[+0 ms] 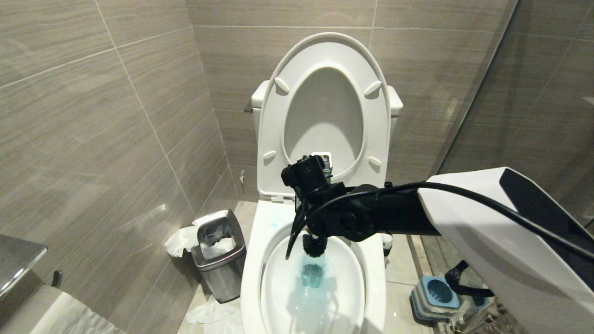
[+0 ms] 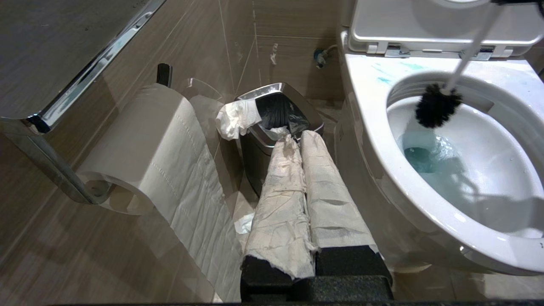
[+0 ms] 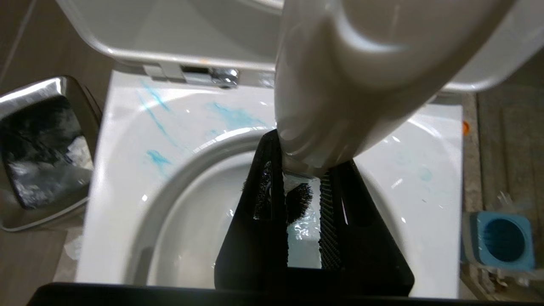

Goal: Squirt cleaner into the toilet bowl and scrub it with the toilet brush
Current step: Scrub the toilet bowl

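Note:
The toilet bowl (image 1: 253, 273) stands open, seat and lid (image 1: 325, 116) raised, its water tinted blue. Blue streaks of cleaner liquid (image 3: 157, 157) mark the rim (image 3: 127, 170); the cleaner bottle itself is out of view. My right gripper (image 3: 308, 157) hangs over the back of the bowl, shut on the white handle (image 3: 340, 85) of the toilet brush. The black bristle head (image 1: 314, 245) sits inside the bowl just above the water, also showing in the left wrist view (image 2: 437, 106). My left gripper (image 2: 298, 138), its fingers wrapped in paper, is parked shut and empty left of the bowl (image 2: 369, 127).
A steel waste bin (image 1: 218, 253) with crumpled paper stands left of the toilet against the tiled wall. The blue-grey brush holder (image 1: 436, 292) sits on the floor to the right. A paper roll (image 2: 144, 140) hangs on the left wall.

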You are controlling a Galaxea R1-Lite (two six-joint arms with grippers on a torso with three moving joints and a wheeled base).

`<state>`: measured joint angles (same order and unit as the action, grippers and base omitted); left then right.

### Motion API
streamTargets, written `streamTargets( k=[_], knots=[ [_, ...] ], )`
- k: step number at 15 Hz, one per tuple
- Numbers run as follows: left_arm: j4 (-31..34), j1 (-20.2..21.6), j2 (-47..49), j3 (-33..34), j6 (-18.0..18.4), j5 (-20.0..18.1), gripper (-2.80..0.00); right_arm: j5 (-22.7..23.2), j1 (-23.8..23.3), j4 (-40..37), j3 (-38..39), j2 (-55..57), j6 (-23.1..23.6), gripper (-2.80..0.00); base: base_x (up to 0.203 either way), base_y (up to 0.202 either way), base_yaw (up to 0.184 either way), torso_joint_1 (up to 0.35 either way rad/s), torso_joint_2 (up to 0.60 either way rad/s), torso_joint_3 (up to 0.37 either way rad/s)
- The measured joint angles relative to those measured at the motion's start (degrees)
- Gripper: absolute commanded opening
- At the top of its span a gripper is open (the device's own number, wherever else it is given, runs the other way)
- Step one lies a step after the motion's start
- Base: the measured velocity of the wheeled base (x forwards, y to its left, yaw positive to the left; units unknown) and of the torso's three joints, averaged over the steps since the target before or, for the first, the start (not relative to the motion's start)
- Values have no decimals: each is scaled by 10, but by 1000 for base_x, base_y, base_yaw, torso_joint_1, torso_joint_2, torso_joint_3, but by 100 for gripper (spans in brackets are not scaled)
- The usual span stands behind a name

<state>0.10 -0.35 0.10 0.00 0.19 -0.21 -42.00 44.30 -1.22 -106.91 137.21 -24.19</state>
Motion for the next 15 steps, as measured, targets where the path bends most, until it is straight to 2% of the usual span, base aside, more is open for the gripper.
streamTargets(
  k=[3,8,11,15],
  knots=[
    [0,0,0,0,0,0,-280,-2,42,-16,-55,41,8,-280,0,0,0,0,0,0],
    [0,0,0,0,0,0,-280,-2,98,-41,-47,38,-4,-280,0,0,0,0,0,0],
    [0,0,0,0,0,0,-280,-3,121,-60,17,1,-30,-280,0,0,0,0,0,0],
    [0,0,0,0,0,0,-280,-3,137,-63,159,-74,-72,-280,0,0,0,0,0,0]
  ],
)
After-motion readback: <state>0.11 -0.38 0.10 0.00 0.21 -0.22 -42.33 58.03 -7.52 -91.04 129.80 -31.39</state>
